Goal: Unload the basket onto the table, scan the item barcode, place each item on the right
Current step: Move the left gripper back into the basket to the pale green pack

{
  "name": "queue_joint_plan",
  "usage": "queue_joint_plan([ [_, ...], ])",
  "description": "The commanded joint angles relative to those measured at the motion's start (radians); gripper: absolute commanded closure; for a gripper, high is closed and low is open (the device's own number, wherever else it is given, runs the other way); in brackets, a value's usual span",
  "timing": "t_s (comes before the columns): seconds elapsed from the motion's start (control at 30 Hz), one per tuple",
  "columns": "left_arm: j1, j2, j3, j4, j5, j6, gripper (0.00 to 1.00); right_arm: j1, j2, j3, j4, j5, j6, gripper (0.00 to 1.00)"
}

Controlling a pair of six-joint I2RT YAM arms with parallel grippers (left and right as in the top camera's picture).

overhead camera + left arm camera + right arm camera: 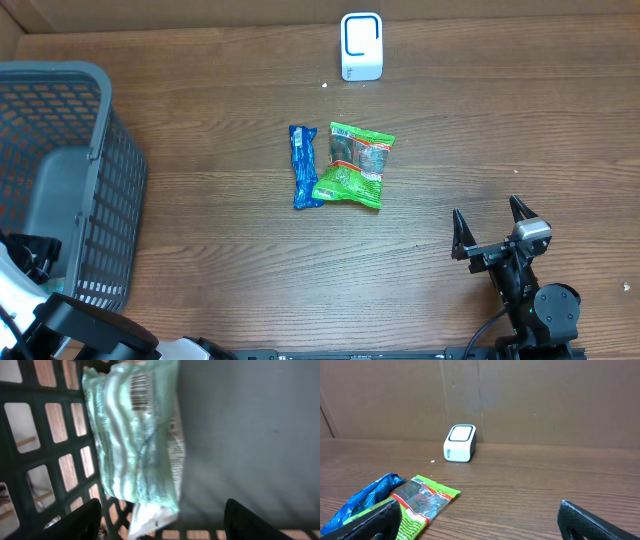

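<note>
Wooden table [200, 240]; right gripper [487, 215] fingers spread; left gripper [161, 510] likewise (pale packet [135, 435] just ahead, inside basket [250, 435])

White scanner [460, 443], green packet [422, 502], blue packet [365, 497], hand [477, 510] spread wide

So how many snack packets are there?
3: a blue foil packet and a green plastic packet side by side mid-table, and a pale green packet inside the grey mesh basket; more may be hidden there.

Overhead straight down on the table [220, 270], left wrist close inside the left basket [112, 200], right wrist low at near right, facing the far scanner [460, 442], shared with overhead
</note>
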Motion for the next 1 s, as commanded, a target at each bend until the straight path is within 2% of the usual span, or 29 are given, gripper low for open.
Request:
queue_joint_plan([
  [0.0, 0.000, -0.010, -0.049, 0.030, -0.101, 0.009, 0.28, 0.005, -0.009, -0.010, 0.005, 0.002, 0.002, 0.00],
  [0.1, 0.000, -0.010, -0.083, 0.072, -0.139, 0.008, 0.25, 0.005, -0.009, -0.010, 0.005, 0.001, 0.002, 0.00],
  [0.23, 0.000, -0.010, -0.129, 0.134, -0.152, 0.011, 0.05, 0.005, -0.009, -0.010, 0.005, 0.002, 0.002, 0.00],
  [0.3, 0.000, -0.010, -0.146, 0.151, -0.154, 0.011, 0.02, 0.005, -0.009, -0.010, 0.005, 0.002, 0.002, 0.00],
  [0.67, 0.000, -0.010, -0.277, 0.288, -0.162, 0.011, 0.00, 0.005, -0.009, -0.010, 0.005, 0.002, 0.002, 0.00],
  [0.97, 0.000, 0.006, -0.314, 0.358, -0.152, 0.012, 0.04, 0.005, -0.009, -0.010, 0.005, 0.001, 0.002, 0.00],
])
